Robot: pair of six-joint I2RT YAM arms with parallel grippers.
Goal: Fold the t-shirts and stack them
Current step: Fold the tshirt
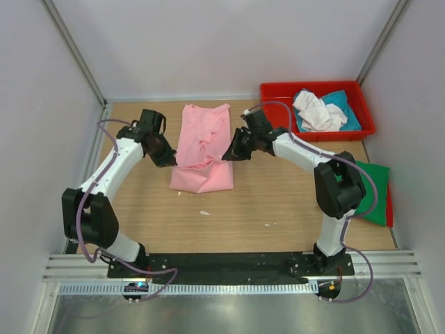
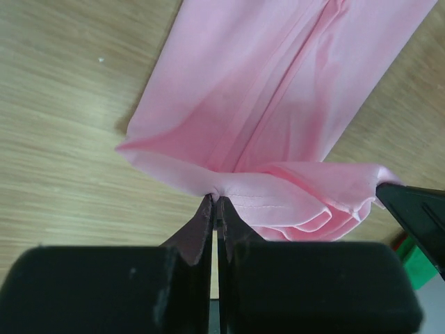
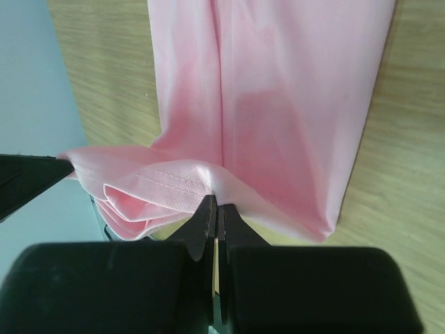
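Observation:
A light pink t-shirt (image 1: 203, 146), folded into a long strip, lies on the wooden table at mid-back. My left gripper (image 1: 169, 158) is shut on its left edge and my right gripper (image 1: 229, 153) is shut on its right edge. In the left wrist view the gripper (image 2: 217, 198) pinches a hemmed edge of the pink t-shirt (image 2: 278, 90), with layers bunched to the right. The right wrist view has the gripper (image 3: 217, 200) pinching the pink t-shirt (image 3: 278, 104) the same way. A white t-shirt (image 1: 316, 111) and a teal t-shirt (image 1: 351, 120) lie crumpled in a tray. A dark green t-shirt (image 1: 372, 191) lies at the right edge.
The red plastic tray (image 1: 278, 94) stands at the back right corner. A red edge (image 1: 389, 209) shows under the green shirt. Grey enclosure walls close in the table on the left, back and right. A small white scrap (image 1: 204, 212) lies on the wood near the middle.

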